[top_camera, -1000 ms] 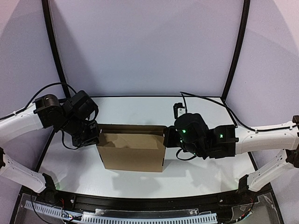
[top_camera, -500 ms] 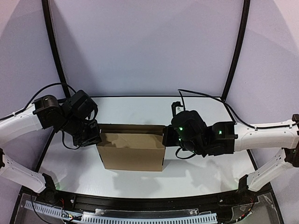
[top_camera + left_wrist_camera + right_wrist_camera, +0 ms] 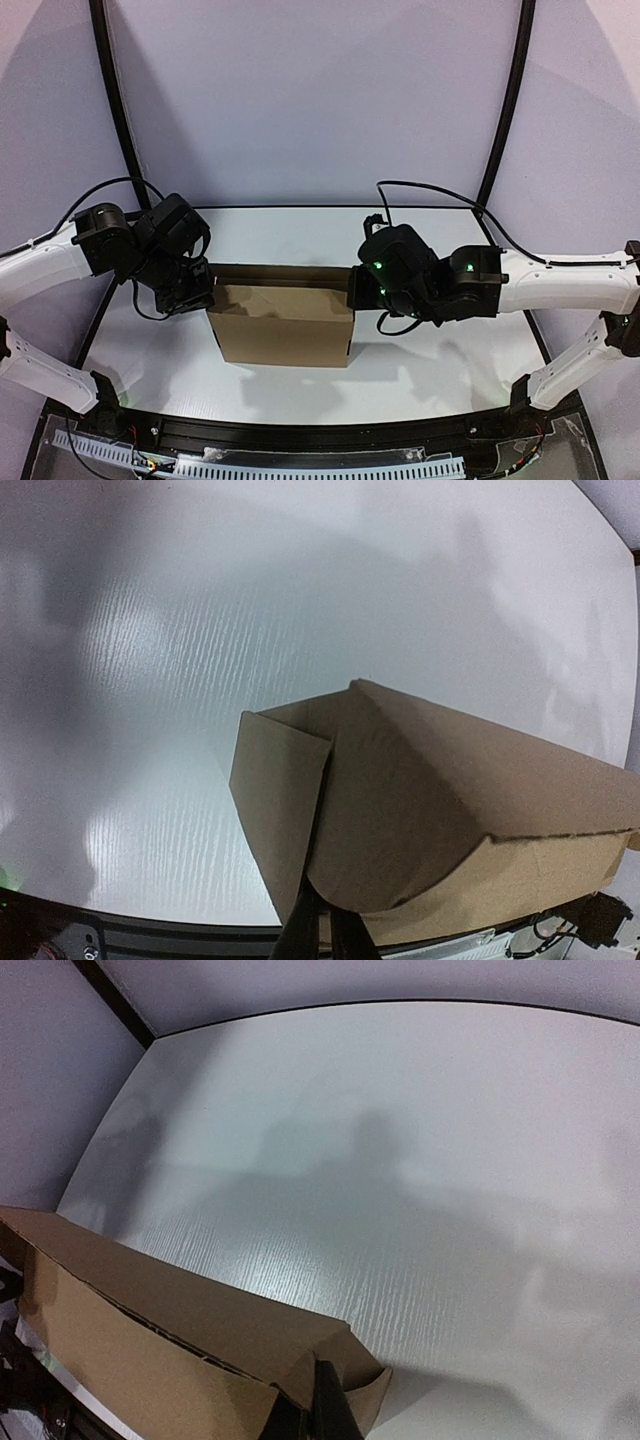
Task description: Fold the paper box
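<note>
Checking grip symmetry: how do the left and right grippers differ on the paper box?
The left gripper pinches the paper box at its left end; the right gripper, its right end. A wide curved flap overhangs the left gripper; the right gripper has only a small corner tab. Shared: both shut on cardboard, box resting on the table.

Item 1: brown cardboard paper box (image 3: pixel 430 810), part folded, resting on my white, fine-grained table top (image 3: pixel 200 630). I note a narrow side flap standing at its left end and a broad panel curving over to the right.
Item 2: left gripper (image 3: pixel 322 930), its dark fingers (image 3: pixel 297 942) pinched close on the box's lower edge.
Item 3: black rail (image 3: pixel 150 930) along the table's edge.
Item 4: dark cables (image 3: pixel 590 925), lower right corner.
</note>
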You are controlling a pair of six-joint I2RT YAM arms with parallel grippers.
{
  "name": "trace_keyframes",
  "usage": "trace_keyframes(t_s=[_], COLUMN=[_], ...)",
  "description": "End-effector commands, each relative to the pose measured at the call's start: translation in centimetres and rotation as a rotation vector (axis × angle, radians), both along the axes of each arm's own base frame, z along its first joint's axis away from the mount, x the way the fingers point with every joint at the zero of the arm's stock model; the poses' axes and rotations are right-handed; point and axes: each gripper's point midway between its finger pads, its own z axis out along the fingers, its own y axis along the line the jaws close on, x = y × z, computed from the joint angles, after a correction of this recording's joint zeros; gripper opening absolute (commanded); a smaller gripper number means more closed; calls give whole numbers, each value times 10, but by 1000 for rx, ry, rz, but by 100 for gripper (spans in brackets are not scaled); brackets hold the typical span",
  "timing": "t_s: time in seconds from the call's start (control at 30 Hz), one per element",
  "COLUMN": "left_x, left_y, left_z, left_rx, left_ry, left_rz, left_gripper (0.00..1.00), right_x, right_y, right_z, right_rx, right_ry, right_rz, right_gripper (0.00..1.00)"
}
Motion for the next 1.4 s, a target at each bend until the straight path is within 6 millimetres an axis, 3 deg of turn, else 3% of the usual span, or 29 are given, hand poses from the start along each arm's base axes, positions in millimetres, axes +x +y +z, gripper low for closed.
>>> trace_keyframes(t_s=[0.0, 0.23, 0.4, 0.6, 0.7, 0.83, 0.97, 1.2, 1.37], left_x=[-12, -10, -9, -9, -8, -7, -7, -2, -1], left_y=[3, -1, -1, 5, 6, 4, 4, 1, 1], left_z=[-37, -34, -38, -39, -39, -40, -42, -40, -38], left_rx=[71, 38, 54, 78, 82, 75, 84, 96, 99], left_ry=[111, 107, 120, 116, 117, 119, 119, 79, 51], left_rz=[-2, 18, 28, 49, 65, 68, 61, -8, -56], left_gripper=[7, 5, 4, 3, 3, 2, 2, 1, 1], right_x=[-20, -27, -39, -60, -64, -61, -56, -41, -35], right_y=[33, 25, 13, 10, 14, 17, 18, 8, -2], right_z=[-23, -51, -59, -64, -55, -66, -47, 33, 68], right_rx=[123, 60, -12, -71, -66, -143, -125, -42, 34], right_ry=[110, 27, -8, -68, -114, -98, -128, -273, -279], right_rz=[75, 32, 61, 235, 274, 259, 232, 174, 188], right_gripper=[0, 0, 0, 0, 0, 0, 13, 28, 62])
